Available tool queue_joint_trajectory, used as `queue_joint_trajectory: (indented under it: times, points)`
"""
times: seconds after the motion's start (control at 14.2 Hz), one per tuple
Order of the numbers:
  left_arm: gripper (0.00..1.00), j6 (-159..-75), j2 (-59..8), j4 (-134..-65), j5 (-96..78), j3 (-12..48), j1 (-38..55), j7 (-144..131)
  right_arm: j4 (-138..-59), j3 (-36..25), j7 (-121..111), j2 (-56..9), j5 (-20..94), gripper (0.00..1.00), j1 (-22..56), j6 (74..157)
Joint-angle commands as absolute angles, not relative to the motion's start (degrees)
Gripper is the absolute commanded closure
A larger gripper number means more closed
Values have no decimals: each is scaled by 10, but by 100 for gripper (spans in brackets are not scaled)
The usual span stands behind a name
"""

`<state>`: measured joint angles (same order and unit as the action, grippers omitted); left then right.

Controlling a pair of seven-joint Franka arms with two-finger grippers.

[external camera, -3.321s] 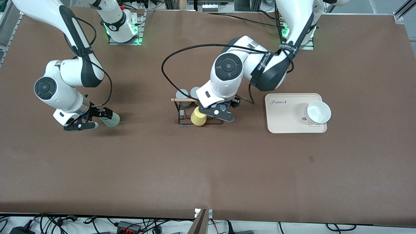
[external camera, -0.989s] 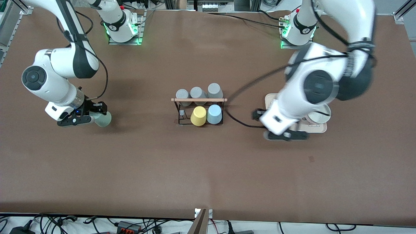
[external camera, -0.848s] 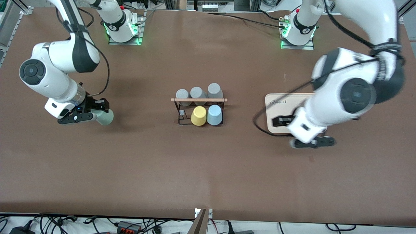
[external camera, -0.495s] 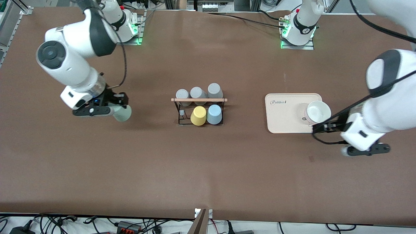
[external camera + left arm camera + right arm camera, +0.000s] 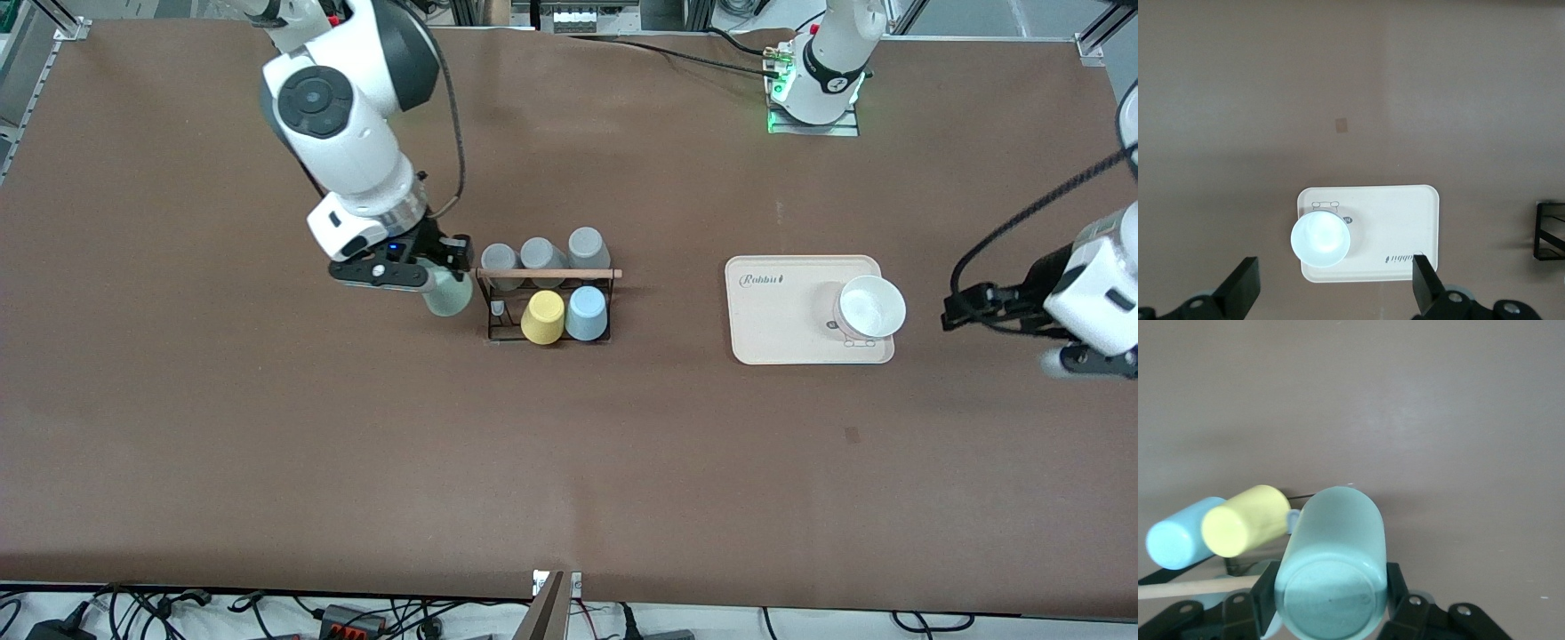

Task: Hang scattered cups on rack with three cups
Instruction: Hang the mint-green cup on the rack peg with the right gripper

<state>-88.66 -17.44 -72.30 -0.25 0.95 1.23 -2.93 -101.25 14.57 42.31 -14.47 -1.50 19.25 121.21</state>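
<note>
Right gripper [image 5: 425,277] has its jaws clamped on the mint cup [image 5: 447,293], carried just beside the rack's [image 5: 547,307] right-arm end, by the one bare peg [image 5: 498,309] next to the yellow cup [image 5: 543,317]. Blue cup [image 5: 587,313] is hung already. Left gripper [image 5: 1089,360] waits, jaws wide and empty.

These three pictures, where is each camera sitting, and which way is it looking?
Front view: high across the table, facing both arms; rack mid-table.
Left wrist view: on the left arm, looking down over the beige tray and white bowl; open left gripper shows.
Right wrist view: on the right arm; right gripper holds the mint-green cup beside the rack.
Shared: the tray, rack and cup also appear in the front view.
</note>
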Motion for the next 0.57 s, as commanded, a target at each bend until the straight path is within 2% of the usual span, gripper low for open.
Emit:
queue_joint_trajectory:
  times: [0.0, 0.28, 0.49]
  points:
    - [0, -926, -90, -844, -1, 8, 14, -23, -994, 142, 453, -167, -20, 67, 211, 1219]
    - [0, -942, -80, -855, 0, 8, 14, -31, -994, 142, 462, -185, -41, 67, 227, 1237]
    - [0, -947, -56, -895, 0, 9, 14, -32, -994, 142, 469, -199, -54, 66, 231, 1258]
